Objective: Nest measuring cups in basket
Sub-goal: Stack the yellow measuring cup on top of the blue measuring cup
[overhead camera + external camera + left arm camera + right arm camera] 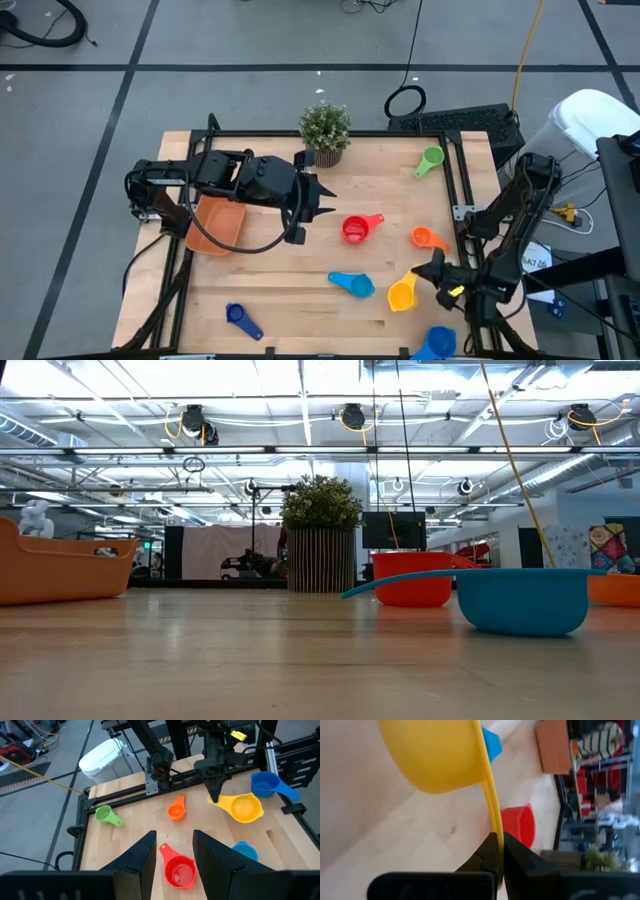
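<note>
Closest to my right wrist camera is the yellow cup (437,752), its flat handle running edge-on down into my right gripper (496,851), whose fingers are pressed together on that handle. From above, that gripper (436,271) sits at the lower right of the frame with the yellow cup (402,294) just left of it, bowl toward the lower left, handle pointing up and right into the fingers. Around it lie the orange cup (425,237) just above, a blue cup (434,343) at the bottom edge right, and the light blue cup (353,284) to the left, its handle pointing left. The red cup (356,229) lies centre frame with its handle pointing right; the green cup (430,160) is at the upper right and the dark blue cup (240,318) at the lower left. My left gripper (318,200) hangs left of centre, its fingers (137,857) spread partway and holding nothing, the red cup showing between them farther off. The left arm crosses above the orange basket (217,226) at mid-left and hides part of it; I can't tell whether anything is inside. A potted plant (325,131) stands at the table's (300,300) top edge, centre.
</note>
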`<action>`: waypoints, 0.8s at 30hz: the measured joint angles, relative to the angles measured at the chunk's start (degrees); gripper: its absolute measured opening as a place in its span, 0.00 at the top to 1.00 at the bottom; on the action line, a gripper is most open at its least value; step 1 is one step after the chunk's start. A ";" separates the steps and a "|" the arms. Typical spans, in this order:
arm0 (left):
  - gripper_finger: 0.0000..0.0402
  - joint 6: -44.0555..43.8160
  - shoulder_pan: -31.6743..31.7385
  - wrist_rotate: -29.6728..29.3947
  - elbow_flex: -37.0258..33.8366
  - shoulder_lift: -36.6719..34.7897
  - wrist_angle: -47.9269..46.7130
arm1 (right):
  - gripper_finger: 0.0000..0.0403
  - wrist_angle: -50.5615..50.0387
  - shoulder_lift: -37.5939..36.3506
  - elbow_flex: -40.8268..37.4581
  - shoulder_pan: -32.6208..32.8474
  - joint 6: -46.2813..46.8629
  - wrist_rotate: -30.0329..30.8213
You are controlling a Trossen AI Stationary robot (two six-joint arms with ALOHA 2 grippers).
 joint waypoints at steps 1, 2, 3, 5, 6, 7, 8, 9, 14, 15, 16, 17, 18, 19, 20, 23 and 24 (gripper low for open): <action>0.67 0.00 0.00 0.00 0.00 0.00 0.04 | 1.00 0.04 -0.73 0.02 -0.74 0.50 0.13; 0.67 -0.01 0.00 -0.01 0.00 0.00 0.10 | 1.00 0.10 -1.20 0.02 -1.44 1.01 0.26; 0.67 -0.06 0.00 0.01 0.00 0.00 0.14 | 1.00 0.10 -1.46 0.02 -2.29 1.46 0.24; 0.67 -0.54 0.00 0.01 0.00 0.00 -0.01 | 1.00 0.40 -1.82 0.02 -4.24 1.72 0.17; 0.67 -0.95 0.00 0.03 0.00 0.00 -0.19 | 1.00 0.49 -2.01 0.02 -5.21 1.79 0.29; 0.67 -1.38 0.00 0.03 0.00 0.00 -0.54 | 1.00 0.49 -2.10 0.02 -6.22 1.75 0.52; 0.67 -1.87 -0.02 0.03 0.00 0.00 -1.02 | 1.00 0.45 -2.01 0.02 -7.07 1.50 0.63; 0.67 -2.30 -0.02 0.03 0.00 0.00 -1.52 | 1.00 0.39 -1.91 0.02 -7.87 1.34 0.82; 0.67 -4.29 -0.73 -1.13 0.00 0.00 -3.24 | 1.00 0.47 -1.99 0.02 -11.16 0.77 1.94; 0.67 -4.48 -0.96 -1.09 0.00 0.00 -3.29 | 1.00 0.72 -1.92 0.02 -11.58 0.35 2.08; 0.67 -4.58 -1.25 -1.01 0.00 0.13 -3.28 | 1.00 1.19 -1.96 0.02 -11.96 -0.30 2.79; 0.67 -4.64 -1.50 -0.86 0.00 0.52 -3.18 | 1.00 1.85 -2.06 0.02 -12.12 -1.13 3.83; 0.67 -4.67 -1.75 -0.86 0.00 0.88 -3.25 | 1.00 2.39 -2.37 0.02 -12.13 -2.16 4.85; 0.67 -4.66 -2.15 -0.85 0.00 1.15 -3.83 | 1.00 3.05 -2.79 0.02 -12.03 -3.44 5.30; 0.67 -4.69 -2.47 -0.83 -0.11 1.43 -4.75 | 1.00 3.99 -3.35 0.02 -11.77 -4.91 5.79; 0.67 -4.70 -3.09 -1.54 -0.07 3.21 -5.85 | 1.00 8.21 -6.53 0.02 -9.14 -10.44 6.14; 0.67 -4.70 -3.44 -2.21 -0.07 3.75 -6.77 | 1.00 9.88 -7.89 0.02 -7.96 -12.15 6.18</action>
